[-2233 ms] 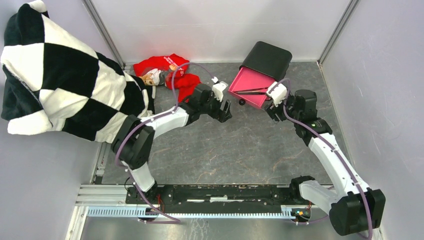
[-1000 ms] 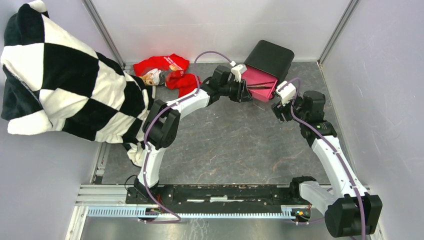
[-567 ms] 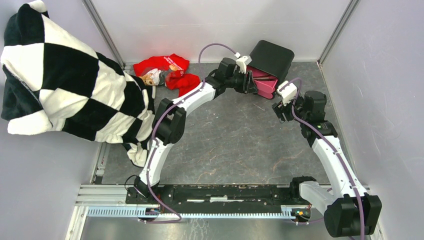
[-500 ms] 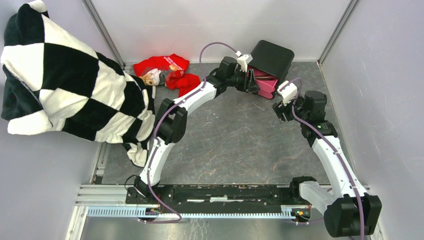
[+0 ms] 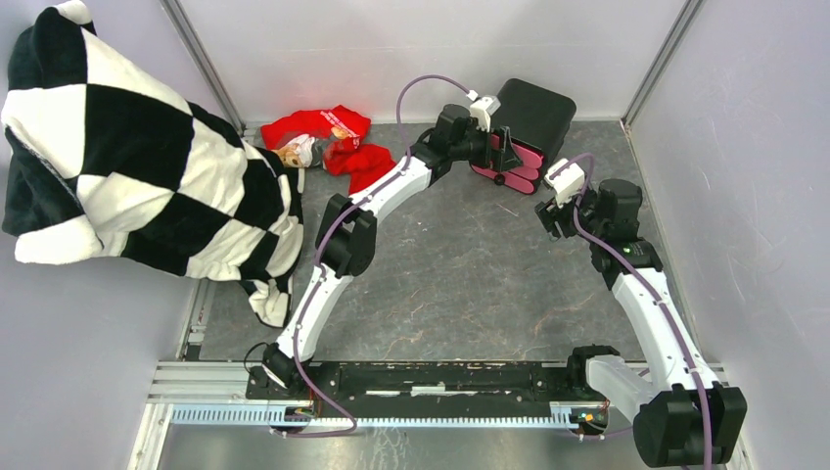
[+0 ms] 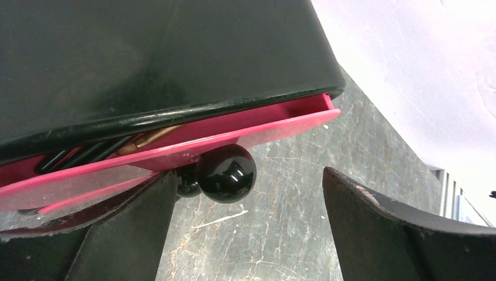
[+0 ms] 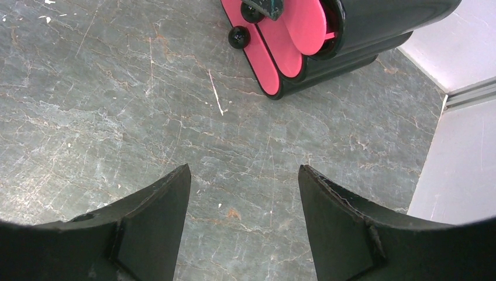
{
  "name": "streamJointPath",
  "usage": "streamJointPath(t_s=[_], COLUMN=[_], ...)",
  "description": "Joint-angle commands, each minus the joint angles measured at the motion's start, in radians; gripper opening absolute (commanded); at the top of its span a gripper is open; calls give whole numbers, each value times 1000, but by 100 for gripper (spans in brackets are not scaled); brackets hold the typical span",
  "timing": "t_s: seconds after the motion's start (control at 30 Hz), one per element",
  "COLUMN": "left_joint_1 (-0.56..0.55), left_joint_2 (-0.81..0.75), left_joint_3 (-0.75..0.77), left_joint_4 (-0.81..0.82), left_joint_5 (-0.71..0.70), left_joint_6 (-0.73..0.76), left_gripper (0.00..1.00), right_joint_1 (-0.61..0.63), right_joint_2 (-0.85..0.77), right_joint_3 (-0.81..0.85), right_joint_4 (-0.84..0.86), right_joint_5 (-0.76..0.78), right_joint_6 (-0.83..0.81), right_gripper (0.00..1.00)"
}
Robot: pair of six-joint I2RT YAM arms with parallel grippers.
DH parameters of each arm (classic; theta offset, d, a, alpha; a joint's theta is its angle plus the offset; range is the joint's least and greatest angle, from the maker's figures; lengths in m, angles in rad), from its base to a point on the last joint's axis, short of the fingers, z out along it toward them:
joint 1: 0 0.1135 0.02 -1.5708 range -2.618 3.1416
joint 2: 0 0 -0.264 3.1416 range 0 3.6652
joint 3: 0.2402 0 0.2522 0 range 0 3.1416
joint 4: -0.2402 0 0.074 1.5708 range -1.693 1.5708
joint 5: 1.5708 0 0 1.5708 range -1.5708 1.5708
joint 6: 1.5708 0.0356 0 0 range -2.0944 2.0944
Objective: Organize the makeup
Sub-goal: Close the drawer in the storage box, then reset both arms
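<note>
Straddling the round black knob (image 6: 226,173), your left tool (image 6: 248,193), jaws apart, seems placed to nudge the pink plastic drawer (image 6: 175,153) shut over the thin black and brown pencils (image 6: 88,153) at one o'clock; right tool (image 7: 244,175) gapes, idle

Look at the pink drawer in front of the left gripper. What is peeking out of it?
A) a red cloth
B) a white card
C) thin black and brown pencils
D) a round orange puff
C: in the left wrist view, thin black and brown pencils show in the gap of the nearly shut pink drawer, just above its black knob.
</note>
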Motion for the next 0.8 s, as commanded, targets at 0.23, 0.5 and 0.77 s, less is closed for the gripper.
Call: streamJointPath(t_s=[0.23,0.5,0.77], left_joint_1=[89,129,222], left_joint_2=[-259,-788,-1147], left_joint_3=[-322,-959,-1303], left_joint_4=[49,90,201], left_joint_5=[212,-8,-347], left_joint_6=[100,371,357], left_gripper=[100,100,100], right_joint_1=[-9,-9,-9], right_joint_2=[-3,-2,25], right_joint_3=[3,19,66], right_joint_4=[39,69,100], right_joint_5=[-8,43,93], right_joint_6=[14,81,171], right_gripper=[75,98,98])
